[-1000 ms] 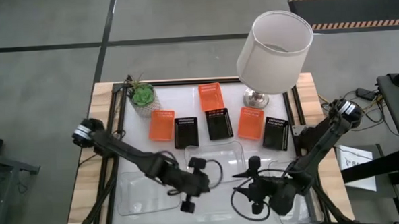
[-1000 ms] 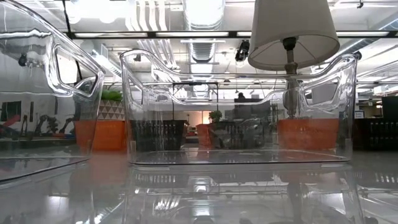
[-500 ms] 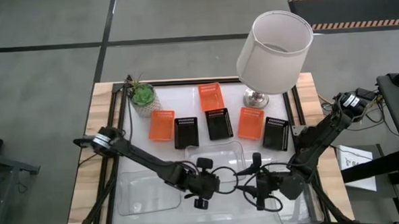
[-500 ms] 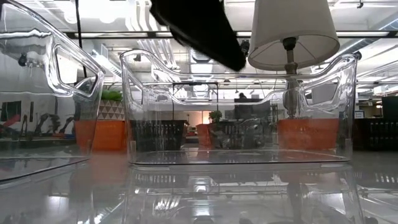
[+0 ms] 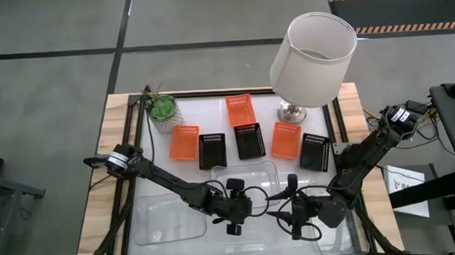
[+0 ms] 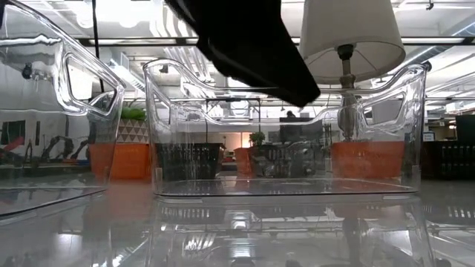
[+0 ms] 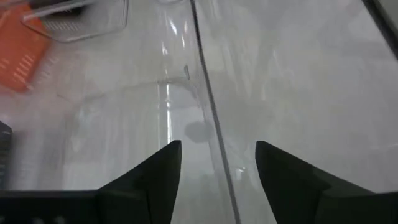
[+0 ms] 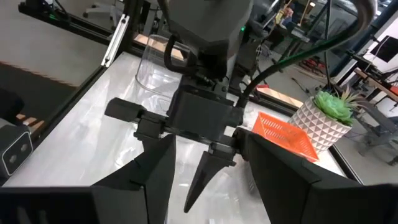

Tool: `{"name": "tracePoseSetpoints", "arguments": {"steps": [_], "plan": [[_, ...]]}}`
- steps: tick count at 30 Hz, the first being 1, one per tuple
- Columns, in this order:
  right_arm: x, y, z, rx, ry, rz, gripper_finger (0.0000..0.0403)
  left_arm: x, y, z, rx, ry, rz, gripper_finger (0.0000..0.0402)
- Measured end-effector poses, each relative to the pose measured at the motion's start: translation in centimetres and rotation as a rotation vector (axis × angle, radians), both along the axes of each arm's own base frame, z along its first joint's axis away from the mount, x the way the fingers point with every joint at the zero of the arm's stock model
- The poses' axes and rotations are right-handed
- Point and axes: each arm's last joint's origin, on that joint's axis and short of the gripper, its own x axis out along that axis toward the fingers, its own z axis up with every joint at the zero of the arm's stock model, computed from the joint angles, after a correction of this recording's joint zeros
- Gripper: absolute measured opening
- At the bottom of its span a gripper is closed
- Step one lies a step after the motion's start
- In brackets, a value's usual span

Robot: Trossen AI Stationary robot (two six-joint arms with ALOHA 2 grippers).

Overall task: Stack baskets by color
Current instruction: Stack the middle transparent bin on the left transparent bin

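Three orange baskets (image 5: 184,142) (image 5: 240,109) (image 5: 286,139) and three black baskets (image 5: 212,150) (image 5: 249,139) (image 5: 314,151) stand apart on their bottoms on the table's far half. Three clear trays rest on the near half: left (image 5: 166,220), middle (image 5: 249,175) and right (image 5: 344,234). My left gripper (image 5: 243,211) (image 7: 217,152) is open at the middle tray's near edge. Its fingers stand on either side of a clear tray wall (image 7: 208,106), with a gap showing on each side. My right gripper (image 5: 281,213) (image 8: 208,142) is open, faces the left one and holds nothing.
A white lampshade (image 5: 313,58) on a metal foot stands at the far right, overhanging the baskets there. A green potted plant (image 5: 164,111) sits at the far left. In the low view my left arm (image 6: 249,44) hangs over the middle clear tray (image 6: 286,133).
My left gripper has come down and gone a little toward the table's right edge, to the middle tray's near edge; in the low view its arm has sunk into the picture from above. My right gripper has tipped up toward level. The baskets and trays have kept still.
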Motion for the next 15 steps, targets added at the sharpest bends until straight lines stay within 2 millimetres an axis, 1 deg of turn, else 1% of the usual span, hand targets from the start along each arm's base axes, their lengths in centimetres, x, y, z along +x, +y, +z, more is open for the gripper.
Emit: {"name": "tracePoseSetpoints", "arguments": {"steps": [6, 11, 13, 15], "plan": [[0.0, 0.0, -0.1, 0.037, 0.001, -0.006, 0.0192, -0.2, 0.1, -0.7, -0.008, -0.015, 0.000, 0.0191], [-0.1, 0.4, -1.3, 0.097, 0.059, 0.073, 0.0192, -0.2, 0.1, -0.8, -0.011, -0.015, -0.002, 0.0191], [-0.1, 0.7, -1.4, 0.116, 0.048, 0.058, 0.0191, -0.2, 0.0, -0.7, -0.012, -0.016, -0.005, 0.0191], [-0.1, 0.6, -1.2, 0.144, 0.021, -0.001, 0.0190, -0.2, 0.0, -0.4, -0.018, -0.025, -0.007, 0.0191]]}}
